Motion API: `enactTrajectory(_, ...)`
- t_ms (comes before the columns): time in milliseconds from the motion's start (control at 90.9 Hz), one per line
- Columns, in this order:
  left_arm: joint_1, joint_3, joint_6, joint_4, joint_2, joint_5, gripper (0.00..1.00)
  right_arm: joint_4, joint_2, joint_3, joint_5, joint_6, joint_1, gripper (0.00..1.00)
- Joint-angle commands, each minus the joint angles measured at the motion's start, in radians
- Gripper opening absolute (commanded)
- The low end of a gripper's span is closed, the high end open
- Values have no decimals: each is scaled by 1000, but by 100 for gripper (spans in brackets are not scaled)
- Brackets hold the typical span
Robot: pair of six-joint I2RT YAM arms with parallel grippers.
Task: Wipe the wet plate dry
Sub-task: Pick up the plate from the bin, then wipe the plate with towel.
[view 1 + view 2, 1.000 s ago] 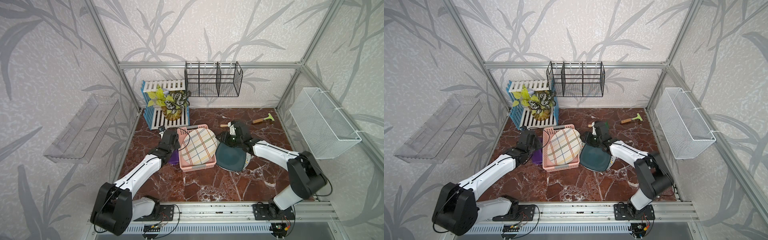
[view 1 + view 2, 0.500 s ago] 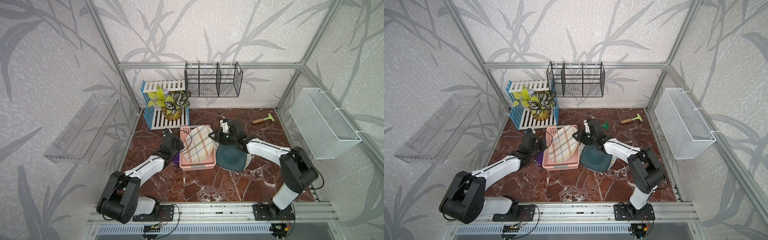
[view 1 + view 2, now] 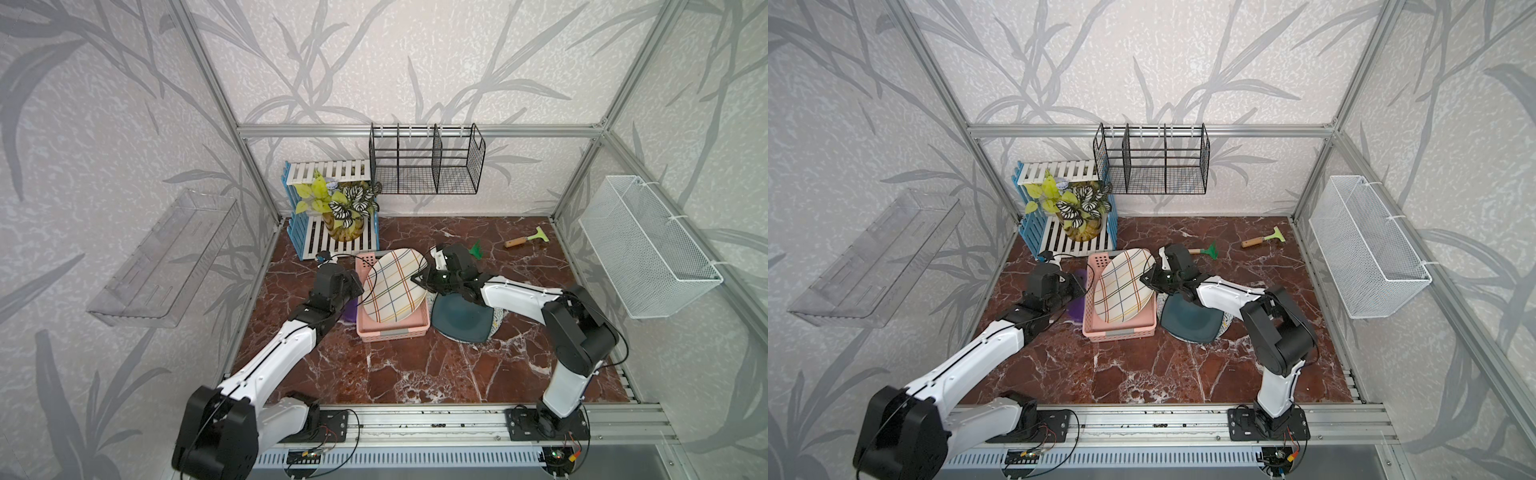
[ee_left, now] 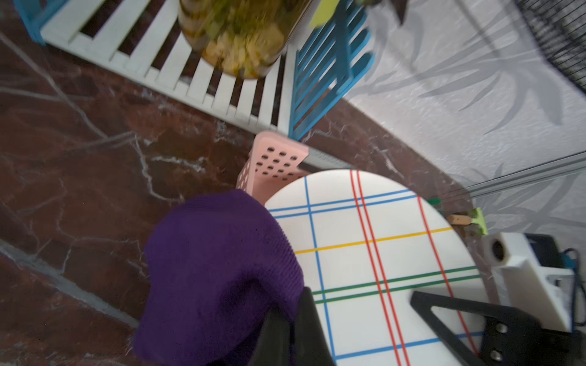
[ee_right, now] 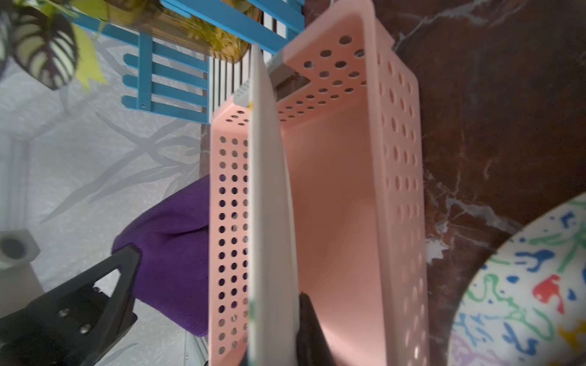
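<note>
Grips are set but wiping looks barely begun: right fingers (image 5: 309, 332) pinch the plaid plate (image 3: 395, 286) by its rim, tilted on edge in the pink basket (image 3: 390, 332), while left fingers (image 4: 295, 342) clamp the purple cloth (image 4: 215, 269) beside its opposite rim, contact unclear.

Bench (image 3: 415, 370): red-brown marble.
Pink basket (image 3: 390, 332): perforated, mid-bench from where I watch.
Teal plate (image 3: 461, 320): just right of the basket, lying on a speckled plate (image 5: 523, 285).
Potted plant (image 3: 345, 208): far left, on the slatted rack (image 3: 328, 170).
Wire rack (image 3: 424, 166): black, on the far wall.
Mesh basket (image 3: 648, 249): white, right wall.
Clear shelf (image 3: 166, 257): left wall.
Scraper (image 3: 525, 240): wooden handle, far right.
Green rake (image 3: 1208, 250): small; I see it left of the scraper.
</note>
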Motion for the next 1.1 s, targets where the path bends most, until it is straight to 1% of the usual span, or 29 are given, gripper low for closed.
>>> enactTrajectory(0,0,127,70,18,-67,71,0,94,-144,14,-20,24,-11,0)
enactTrajectory(55,-15,175,71,53,-46,181,0,155,-168,2,-44,62,-10,0)
enactTrajectory(99,-42,209,71,82,-16,261,0,211,-182,-16,-53,122,-10,0)
enactTrajectory(143,-86,252,78,88,23,298,0,300,-191,-41,-56,187,-10,0)
enactTrajectory(209,-169,334,139,50,87,274,0,416,-197,-74,-51,277,-8,0)
enactTrajectory(286,-248,447,226,-19,180,232,0,490,-205,-92,-36,341,-3,0)
enactTrajectory(374,-280,548,284,-119,258,111,0,526,-220,-110,-14,379,-1,0)
enactTrajectory(440,-280,595,337,-190,296,39,13,537,-236,-117,0,393,-2,0)
enactTrajectory(517,-280,643,391,-282,333,-14,16,524,-257,-118,6,389,-4,0)
enactTrajectory(572,-280,678,440,-335,354,-23,23,502,-271,-116,8,381,-4,0)
enactTrajectory(671,-280,713,509,-439,395,38,35,494,-284,-110,0,379,-4,0)
enactTrajectory(770,-281,713,530,-490,432,123,45,487,-287,-95,-8,374,-4,0)
enactTrajectory(891,-283,680,512,-465,452,224,49,459,-293,-76,-13,351,-2,0)
enactTrajectory(924,-283,672,509,-456,457,245,48,464,-293,-74,-12,352,-2,0)
enactTrajectory(979,-284,669,511,-461,469,252,40,468,-295,-70,-6,355,-2,0)
enactTrajectory(990,-283,669,514,-465,472,252,36,468,-296,-69,-4,355,-3,0)
enactTrajectory(1001,-285,669,516,-471,475,251,34,469,-298,-68,1,355,-2,0)
enactTrajectory(1023,-286,668,521,-483,480,244,25,469,-300,-65,9,354,-3,0)
enactTrajectory(1034,-286,668,523,-490,484,240,22,469,-302,-63,15,353,-3,0)
enactTrajectory(1089,-282,673,528,-536,494,222,2,461,-313,-55,33,349,-10,0)
